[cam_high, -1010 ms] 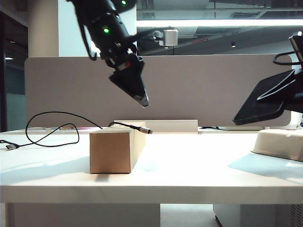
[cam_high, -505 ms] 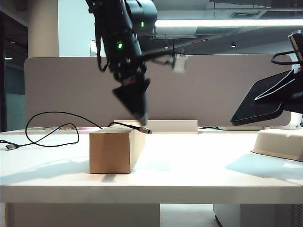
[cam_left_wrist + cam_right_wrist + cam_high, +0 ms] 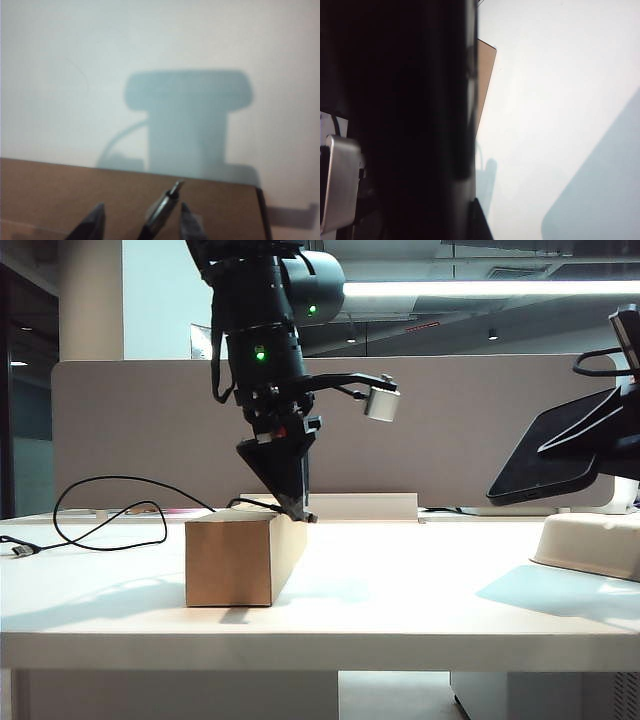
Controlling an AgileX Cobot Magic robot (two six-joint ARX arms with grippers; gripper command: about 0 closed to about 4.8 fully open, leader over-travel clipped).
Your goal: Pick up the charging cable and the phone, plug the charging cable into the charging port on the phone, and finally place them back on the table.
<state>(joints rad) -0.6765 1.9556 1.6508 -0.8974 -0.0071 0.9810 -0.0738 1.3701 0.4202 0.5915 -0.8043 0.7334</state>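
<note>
Exterior view has my left gripper down at the top of the brown cardboard box, right where the silver plug of the charging cable juts past the box's edge. From there the black cord loops away across the table toward the far left, where its USB end lies flat.

On the left wrist view the two fingertips stand wide apart with the plug between them, its tip pointing out over the box edge. Nothing is gripped yet; the plug sits nearer one finger than the other, and I cannot tell whether it touches that finger.

My right gripper hangs over the right side of the table, above the white stand. It is clamped on the phone, which tilts with its lower end toward the middle. The right wrist view is mostly filled by the phone's dark body, so the fingers themselves are hidden there.

I judge the step in hand to be picking up the cable. The next move calls for closing squarely on the plug body, leaving the metal tip free, and then lifting without dragging the cord or pushing the box. A skewed pinch would make lining up with the charging port harder.
</note>
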